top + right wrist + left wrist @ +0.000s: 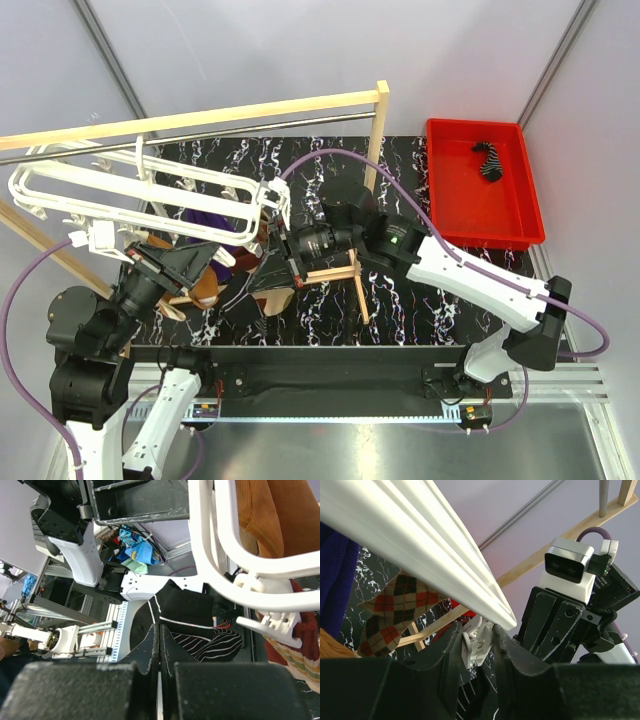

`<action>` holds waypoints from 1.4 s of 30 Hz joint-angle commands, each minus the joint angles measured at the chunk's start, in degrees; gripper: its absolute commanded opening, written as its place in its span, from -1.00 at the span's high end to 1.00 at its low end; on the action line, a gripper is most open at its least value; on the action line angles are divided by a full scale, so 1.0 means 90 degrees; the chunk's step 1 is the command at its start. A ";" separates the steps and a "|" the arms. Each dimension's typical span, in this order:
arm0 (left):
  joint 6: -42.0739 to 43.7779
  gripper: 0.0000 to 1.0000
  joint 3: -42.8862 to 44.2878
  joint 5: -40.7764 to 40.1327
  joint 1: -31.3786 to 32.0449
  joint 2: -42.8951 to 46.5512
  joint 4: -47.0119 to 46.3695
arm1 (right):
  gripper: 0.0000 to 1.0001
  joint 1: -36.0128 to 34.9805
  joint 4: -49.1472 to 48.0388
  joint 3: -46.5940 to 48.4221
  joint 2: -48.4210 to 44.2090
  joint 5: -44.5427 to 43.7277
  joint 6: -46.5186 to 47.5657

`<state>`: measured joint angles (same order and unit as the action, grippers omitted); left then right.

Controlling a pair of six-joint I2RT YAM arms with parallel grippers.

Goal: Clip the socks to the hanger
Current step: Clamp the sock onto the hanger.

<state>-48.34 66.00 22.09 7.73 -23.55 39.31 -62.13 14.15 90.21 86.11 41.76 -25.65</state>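
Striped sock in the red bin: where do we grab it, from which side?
Pinch the striped sock across its narrow middle, coming straight down. It lies flat and alone on the floor of the red bin, whose walls would likely block a sideways approach.

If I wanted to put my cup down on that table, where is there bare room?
Bare table strip at the back, between the wooden post and the red tray. The tray itself is bare apart from one striped sock. The left half is crowded: the hanger, its socks, the left tool and the right tool all meet there.
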 commanded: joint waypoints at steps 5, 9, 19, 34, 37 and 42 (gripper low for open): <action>0.0000 1.00 0.0109 0.0329 0.0030 0.0019 0.0154 | 1.00 -0.0079 -0.0274 0.0464 0.0169 0.0155 0.0135; 0.0010 1.00 0.0138 0.0329 0.0030 0.0009 0.0164 | 1.00 -0.0070 -0.0225 0.0562 0.0267 0.0106 0.0174; 0.0039 1.00 0.0167 0.0349 0.0030 0.0009 0.0203 | 1.00 -0.0079 -0.0235 0.0660 0.0413 0.0106 0.0194; 0.0048 1.00 0.0147 0.0310 0.0030 0.0039 0.0251 | 1.00 -0.0070 -0.0244 0.0611 0.0345 0.0048 0.0194; 0.0048 1.00 0.0138 0.0310 0.0030 0.0039 0.0232 | 1.00 -0.0070 -0.0235 0.0543 0.0286 0.0019 0.0194; 0.0058 1.00 0.0167 0.0290 0.0030 0.0029 0.0242 | 1.00 -0.0079 -0.0225 0.0464 0.0189 -0.0011 0.0203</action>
<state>-48.29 66.30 22.41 7.73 -23.55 39.40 -62.22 14.00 93.89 90.59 41.60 -24.67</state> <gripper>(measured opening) 0.317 0.009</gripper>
